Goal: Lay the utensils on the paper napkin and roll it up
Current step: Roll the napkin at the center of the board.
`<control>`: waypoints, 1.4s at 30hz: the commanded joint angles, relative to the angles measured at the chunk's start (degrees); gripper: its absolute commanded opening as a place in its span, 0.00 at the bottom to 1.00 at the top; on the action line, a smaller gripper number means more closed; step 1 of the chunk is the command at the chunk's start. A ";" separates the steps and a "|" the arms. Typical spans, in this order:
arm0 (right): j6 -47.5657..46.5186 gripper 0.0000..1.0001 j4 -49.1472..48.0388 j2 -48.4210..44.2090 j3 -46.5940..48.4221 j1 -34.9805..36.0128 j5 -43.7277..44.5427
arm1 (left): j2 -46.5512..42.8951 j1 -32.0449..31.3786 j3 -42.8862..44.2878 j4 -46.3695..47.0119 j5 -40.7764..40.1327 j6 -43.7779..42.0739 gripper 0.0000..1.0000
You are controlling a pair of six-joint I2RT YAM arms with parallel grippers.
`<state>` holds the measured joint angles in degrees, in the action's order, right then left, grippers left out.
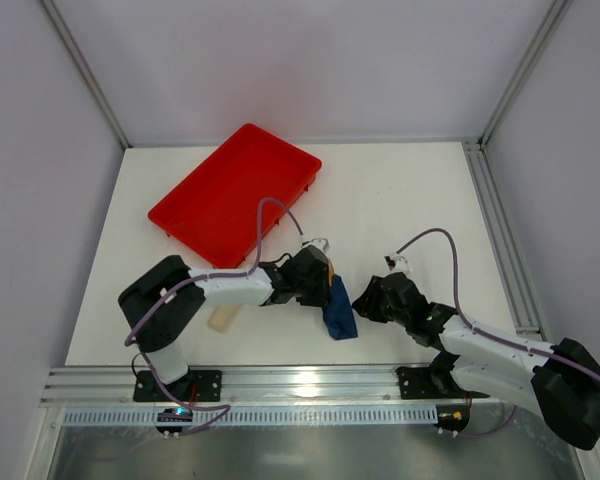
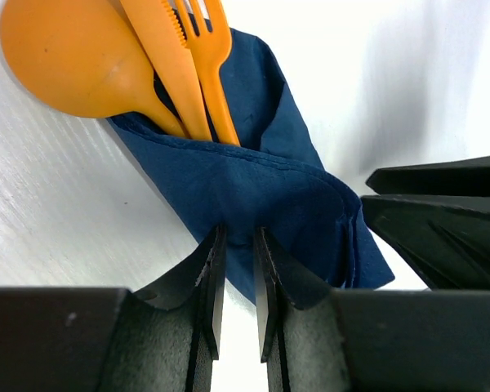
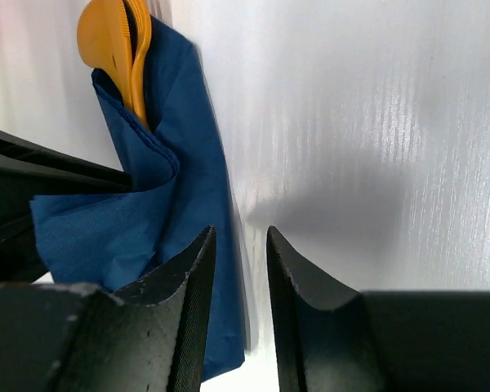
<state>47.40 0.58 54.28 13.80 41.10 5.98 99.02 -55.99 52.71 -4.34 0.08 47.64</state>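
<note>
The paper napkin (image 1: 340, 315) lies folded over the utensils (image 1: 329, 267) on the white table, between my two grippers. In the left wrist view an orange spoon (image 2: 65, 57), knife (image 2: 167, 57) and fork (image 2: 211, 57) stick out of the navy napkin (image 2: 261, 188). My left gripper (image 2: 238, 233) has its tips at the napkin's near part, jaws a narrow gap apart with table showing through. My right gripper (image 3: 239, 233) stands open at the napkin's (image 3: 171, 163) right edge, with bare table between its fingers. The utensil heads (image 3: 114, 41) show at the far end.
A red tray (image 1: 235, 195) sits tilted at the back left. A pale beige strip (image 1: 222, 317) lies beside the left arm. An aluminium rail (image 1: 280, 385) runs along the near edge, and frame posts stand at the back corners.
</note>
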 commanded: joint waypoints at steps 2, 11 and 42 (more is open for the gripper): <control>-0.82 0.33 -3.65 2.48 0.17 0.29 -0.26 | 0.21 -0.96 2.84 -2.43 -1.04 0.00 0.24; -1.16 0.24 -8.84 9.08 0.35 0.73 -1.67 | 1.44 -2.64 6.62 -4.27 -1.48 -0.35 0.24; -1.96 0.19 -13.15 13.31 -0.44 0.73 -3.87 | 3.55 -3.16 9.43 -2.08 -1.04 -1.76 0.26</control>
<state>46.65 -13.65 66.43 13.87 41.52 2.28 103.57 -58.87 60.80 -7.94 -0.58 47.18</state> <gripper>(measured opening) 0.193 0.254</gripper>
